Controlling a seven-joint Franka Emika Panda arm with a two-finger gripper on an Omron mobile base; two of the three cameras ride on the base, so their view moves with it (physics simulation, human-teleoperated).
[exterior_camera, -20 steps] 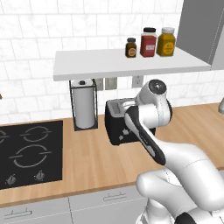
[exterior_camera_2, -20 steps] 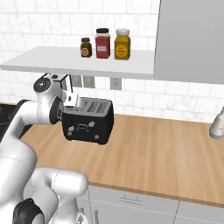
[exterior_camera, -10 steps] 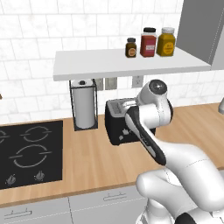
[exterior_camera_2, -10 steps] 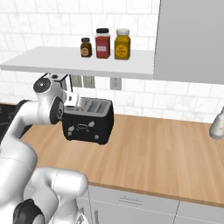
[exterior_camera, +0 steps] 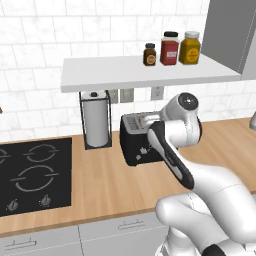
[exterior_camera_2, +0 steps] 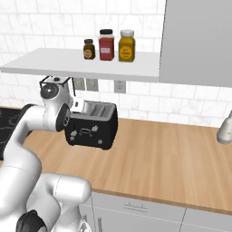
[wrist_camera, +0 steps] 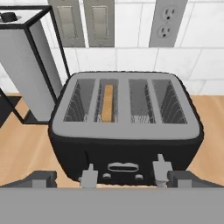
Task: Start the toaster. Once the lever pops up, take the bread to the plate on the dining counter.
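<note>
The toaster [wrist_camera: 126,127] stands on the wood worktop [exterior_camera_2: 163,154] toward its back edge, close to the tiled wall, its front with the small buttons turned toward the robot. The bread [wrist_camera: 107,103] sits edge-up in the second slot from the left as the hand view shows it, its tan top edge just below the silver-grey top; the other three slots show bare wire racks. The gripper [wrist_camera: 126,173] hovers just in front of and a little above the toaster's front face, jaws spread wide and holding nothing, one fingertip at each side of the oval button in the middle of the front panel; whether the tips touch the toaster I cannot tell. In the base views the white arm reaches over the worktop and its wrist covers one end of the toaster [exterior_camera: 137,142]. Just beside the toaster, on the side toward the black hob [exterior_camera: 32,172], a paper towel roll [exterior_camera: 96,117] stands upright in a black wire holder. Behind the toaster, wall outlets [wrist_camera: 167,19] are set in the tiles. Above hangs a white shelf [exterior_camera_2: 77,63] carrying three jars [exterior_camera_2: 106,44] in a row near its cabinet end.
</note>
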